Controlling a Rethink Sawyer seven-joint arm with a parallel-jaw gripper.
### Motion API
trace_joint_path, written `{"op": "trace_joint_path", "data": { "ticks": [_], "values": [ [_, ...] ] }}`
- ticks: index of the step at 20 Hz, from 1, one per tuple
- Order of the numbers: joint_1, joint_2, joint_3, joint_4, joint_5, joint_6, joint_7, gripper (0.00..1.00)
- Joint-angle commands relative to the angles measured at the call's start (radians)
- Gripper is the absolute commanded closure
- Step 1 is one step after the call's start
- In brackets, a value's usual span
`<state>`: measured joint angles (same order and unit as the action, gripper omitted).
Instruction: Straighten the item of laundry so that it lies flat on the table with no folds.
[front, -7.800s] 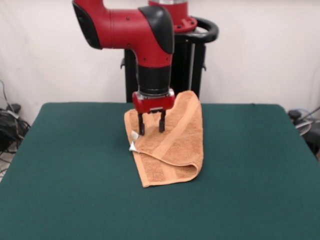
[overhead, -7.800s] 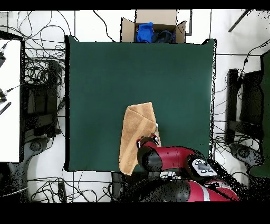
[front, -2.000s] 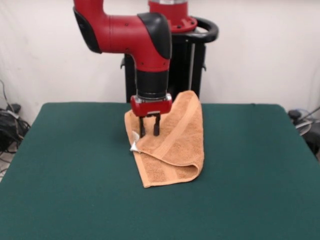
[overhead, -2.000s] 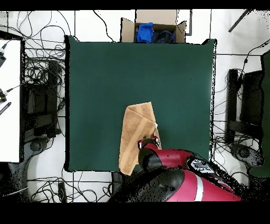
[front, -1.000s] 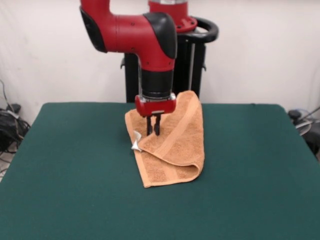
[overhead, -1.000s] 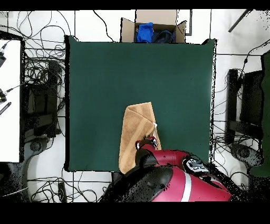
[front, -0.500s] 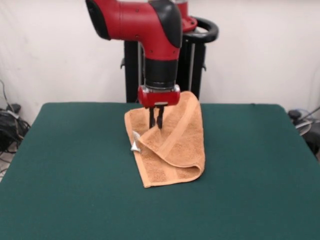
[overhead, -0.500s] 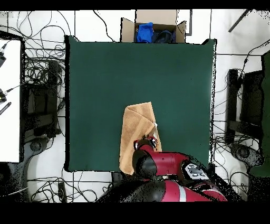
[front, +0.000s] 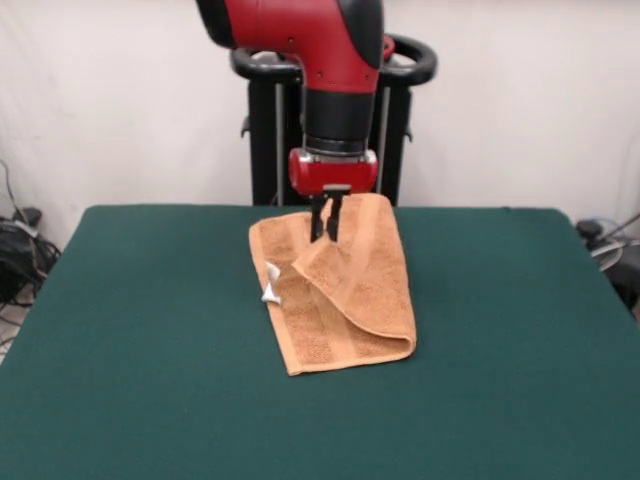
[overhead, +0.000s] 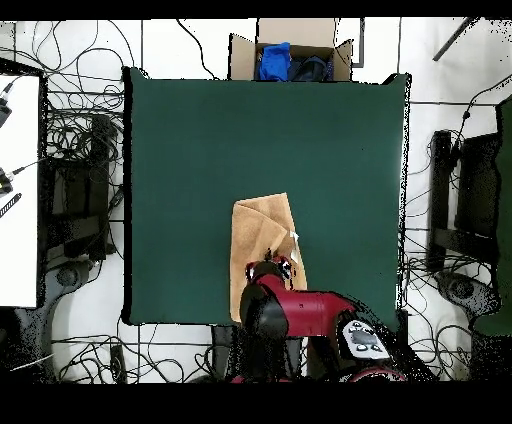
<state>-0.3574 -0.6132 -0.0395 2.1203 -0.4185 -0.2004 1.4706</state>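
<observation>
From my seat the nearest thing is bare green desk (front: 150, 400), then the near end of the towel (front: 340, 310), which lies a little toward the far side of the desk and roughly mid-width in the front view. It is doubled over: the rounded fold runs down its right side to the near right corner, a woven band runs lengthwise, and the small white tag (front: 270, 285) sticks out at the left edge. Farther back, a flap of the upper layer rises in a peak to the tool (front: 324, 226), whose two dark fingers are pressed nearly together with what I judge is a pinch of that cloth between them; from above, the arm hides the contact. My worries start with that grip: if it holds only a thin bite of terry, the flap may slip free as I carry it and drop back into a fresh crease. If both layers are caught, the whole towel would drag along the felt instead of opening. Pulling the wrong way would roll the fold tighter, and the far end already sits close to the desk's far edge, so a pull that way could take cloth over it. The arm comes straight down, wrist vertical, red flange just above the fingers, elbow housing bulking high over the desk's far side.
</observation>
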Motion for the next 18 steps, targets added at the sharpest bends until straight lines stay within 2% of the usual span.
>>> {"op": "trace_joint_path", "data": {
  "ticks": [1,10,18],
  "values": [
    [0.069,0.012,0.016,-0.002,0.101,0.041,0.231,1.00],
    [0.200,0.003,-0.053,0.073,0.205,-0.028,0.285,1.00],
    [0.285,-0.111,-0.083,0.164,0.291,0.022,0.291,1.00]
  ]
}}
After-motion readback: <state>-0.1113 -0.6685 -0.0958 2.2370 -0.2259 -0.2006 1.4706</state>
